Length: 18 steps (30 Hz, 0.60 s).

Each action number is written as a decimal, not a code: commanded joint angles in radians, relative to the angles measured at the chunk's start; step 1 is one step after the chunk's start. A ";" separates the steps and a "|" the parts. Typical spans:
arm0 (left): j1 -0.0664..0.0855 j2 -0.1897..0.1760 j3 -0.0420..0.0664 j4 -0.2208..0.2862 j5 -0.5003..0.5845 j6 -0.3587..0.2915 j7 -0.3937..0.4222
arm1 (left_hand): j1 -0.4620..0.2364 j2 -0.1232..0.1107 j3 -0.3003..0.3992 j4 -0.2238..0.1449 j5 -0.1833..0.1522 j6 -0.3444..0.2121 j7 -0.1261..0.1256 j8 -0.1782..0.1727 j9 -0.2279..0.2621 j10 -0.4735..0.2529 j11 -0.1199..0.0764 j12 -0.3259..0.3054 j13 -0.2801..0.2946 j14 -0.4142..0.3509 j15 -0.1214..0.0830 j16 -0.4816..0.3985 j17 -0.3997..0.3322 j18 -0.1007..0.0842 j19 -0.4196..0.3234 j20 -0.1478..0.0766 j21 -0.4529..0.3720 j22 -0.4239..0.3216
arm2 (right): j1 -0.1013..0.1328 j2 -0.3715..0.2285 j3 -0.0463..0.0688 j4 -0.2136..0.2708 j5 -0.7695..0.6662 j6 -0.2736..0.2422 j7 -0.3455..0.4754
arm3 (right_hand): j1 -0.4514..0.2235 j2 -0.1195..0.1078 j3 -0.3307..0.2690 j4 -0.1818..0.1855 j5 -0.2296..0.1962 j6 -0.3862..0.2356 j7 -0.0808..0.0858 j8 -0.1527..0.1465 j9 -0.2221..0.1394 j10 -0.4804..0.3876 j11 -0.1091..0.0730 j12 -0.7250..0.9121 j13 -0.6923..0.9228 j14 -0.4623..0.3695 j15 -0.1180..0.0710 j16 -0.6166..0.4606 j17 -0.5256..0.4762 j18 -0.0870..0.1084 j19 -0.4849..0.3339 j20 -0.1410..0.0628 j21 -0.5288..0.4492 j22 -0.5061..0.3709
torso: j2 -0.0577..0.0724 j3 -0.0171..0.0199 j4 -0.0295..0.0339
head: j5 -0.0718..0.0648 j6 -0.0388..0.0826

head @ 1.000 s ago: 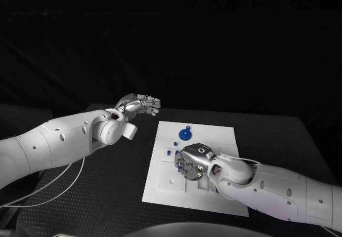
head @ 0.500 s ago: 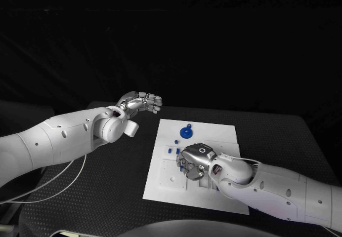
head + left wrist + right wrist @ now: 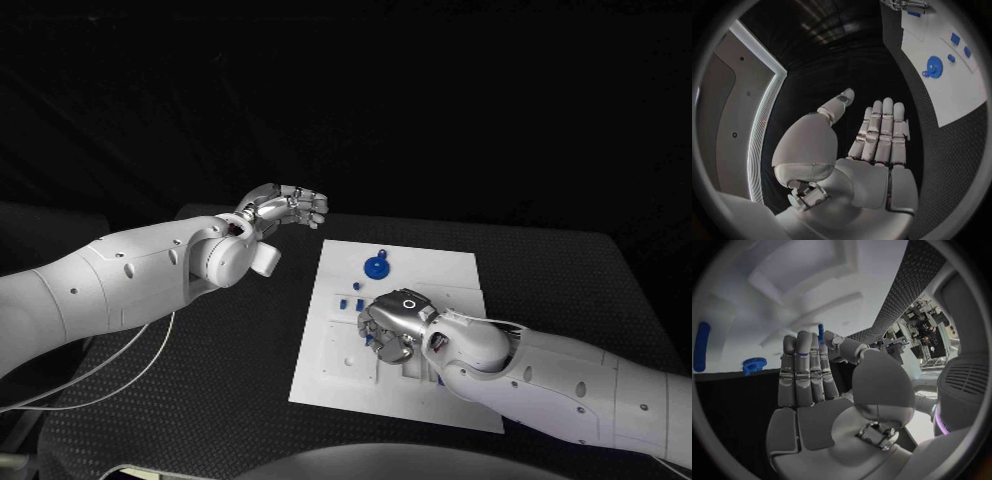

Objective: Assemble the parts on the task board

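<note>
One small blue part (image 3: 821, 331) appears pinched between the thumb and fingertips of the right hand (image 3: 392, 322), which is poised low over the near-middle of the white task board (image 3: 447, 270); whether the part already touches the board cannot be told. To seat it well, the judgement here is that the hand should keep the piece upright, line it over its slot and press straight down, not sideways, so the small blue pieces (image 3: 349, 302) lying just beyond are not knocked. Farther along the board lies a round blue gear (image 3: 375, 268), untouched. Off the board's far left corner, the left hand (image 3: 289, 209) hangs in the air above the black table (image 3: 231, 330), fingers extended side by side, holding nothing.
</note>
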 commanded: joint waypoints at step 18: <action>0.001 0.001 0.001 0.007 0.008 0.009 0.008 | 0.000 0.006 -0.003 0.004 0.003 -0.005 0.006 0.005 -0.002 0.003 0.005 0.000 -0.003 0.008 0.001 -0.008 0.003 0.020 0.007 0.000 -0.007 0.002 | -0.005 0.015 -0.008 -0.008 -0.029 0.014 -0.005 | 0.002 0.006 -0.001 -0.004 0.002 0.006 0.003 0.006 0.002 0.010 0.000 -0.005 0.003 0.001 -0.009 0.008 0.001 0.013 0.006 0.003 0.005 0.003 | 0.001 0.0010 0.0005 | 0.003 -0.005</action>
